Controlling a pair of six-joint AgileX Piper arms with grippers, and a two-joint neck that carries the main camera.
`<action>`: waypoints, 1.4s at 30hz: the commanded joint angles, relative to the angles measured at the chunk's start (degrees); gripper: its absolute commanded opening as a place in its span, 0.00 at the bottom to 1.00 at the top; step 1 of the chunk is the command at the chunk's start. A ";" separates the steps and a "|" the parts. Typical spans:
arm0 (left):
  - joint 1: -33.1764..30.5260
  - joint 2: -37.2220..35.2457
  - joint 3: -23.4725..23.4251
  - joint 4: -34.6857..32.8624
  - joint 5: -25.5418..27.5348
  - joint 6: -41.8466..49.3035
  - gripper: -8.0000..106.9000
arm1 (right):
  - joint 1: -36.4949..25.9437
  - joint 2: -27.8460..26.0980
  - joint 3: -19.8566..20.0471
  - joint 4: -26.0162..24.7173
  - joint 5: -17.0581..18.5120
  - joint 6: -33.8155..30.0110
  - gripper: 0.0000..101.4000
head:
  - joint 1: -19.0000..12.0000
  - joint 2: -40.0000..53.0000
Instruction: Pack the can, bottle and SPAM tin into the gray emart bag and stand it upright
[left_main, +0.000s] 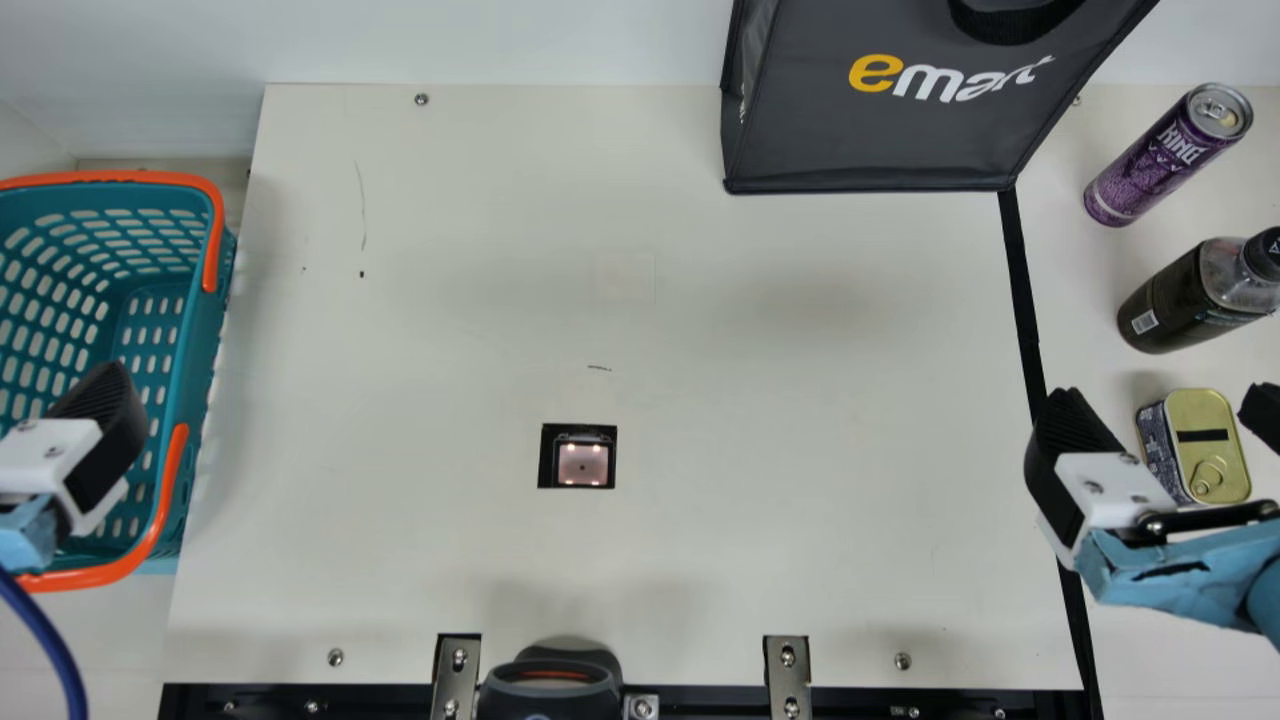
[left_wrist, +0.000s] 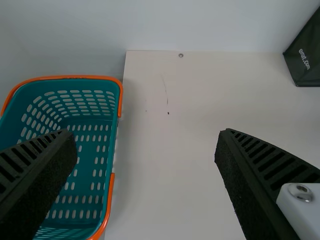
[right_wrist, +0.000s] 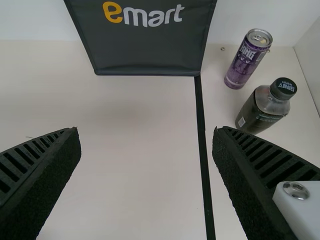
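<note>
While both sets of jaws are spread and hold nothing, the right gripper (right_wrist: 146, 132) hangs near the SPAM tin (left_main: 1212, 460), which sits lid up on the table's right side. One finger could come down on the tin's rim or pull ring if the descent is off-centre, skidding it away; low and hard-cornered, it probably offers little to pinch. Farther out, the bottle (left_main: 1165, 305) and the can (left_main: 1150, 170) stand upright beside each other, so a wide-open reach for either might topple its neighbour. The can's narrow base makes it likelier to roll if bumped.

At the back, the gray emart bag (left_main: 880, 140) is upright, but its cloth walls could buckle or slide should a load catch the top edge. Across the table, the left gripper (left_wrist: 146, 134) hangs near the basket (left_wrist: 114, 200), whose orange handle could snag it on a low swing toward the bag.
</note>
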 joint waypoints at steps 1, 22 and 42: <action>0.00 0.00 0.00 0.00 0.00 0.00 0.85 | 0.00 0.00 0.00 0.00 0.00 0.00 0.94 | -1.85 -1.16; 0.00 0.00 0.00 0.00 0.00 0.00 0.85 | 0.00 0.00 0.00 0.00 0.00 0.00 0.94 | -18.44 -18.24; 0.00 0.00 0.00 0.00 0.00 0.00 0.85 | 0.00 0.00 0.00 0.00 0.00 0.00 0.94 | -18.44 -18.24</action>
